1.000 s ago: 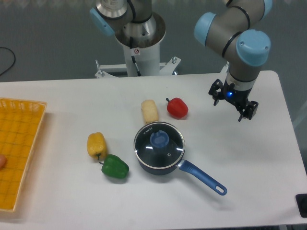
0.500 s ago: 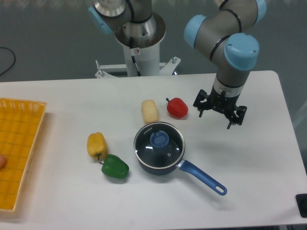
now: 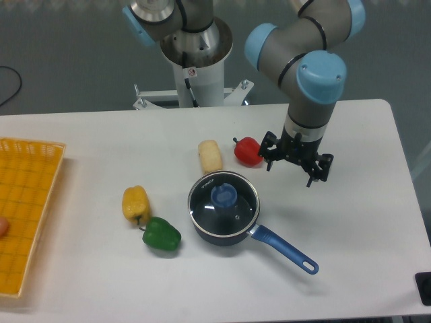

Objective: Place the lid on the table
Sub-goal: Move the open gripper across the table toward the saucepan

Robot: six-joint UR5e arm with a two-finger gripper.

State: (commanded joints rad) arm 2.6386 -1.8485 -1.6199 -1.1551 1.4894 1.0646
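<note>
The round glass lid (image 3: 224, 200) with a blue knob (image 3: 223, 195) sits on the dark saucepan (image 3: 209, 232) with a blue handle (image 3: 284, 248) in the middle of the white table (image 3: 357, 222). My gripper (image 3: 294, 165) is open and empty. It hangs above the table to the upper right of the saucepan, right next to the red pepper (image 3: 248, 151).
A pale yellow vegetable (image 3: 210, 156) lies behind the saucepan. A yellow pepper (image 3: 135, 203) and a green pepper (image 3: 161, 234) lie to its left. A yellow mesh tray (image 3: 23, 208) stands at the left edge. The robot base (image 3: 195, 64) stands at the back.
My gripper has moved left and a little toward the front, from the right part of the table toward the saucepan. The lid and saucepan have not moved.
</note>
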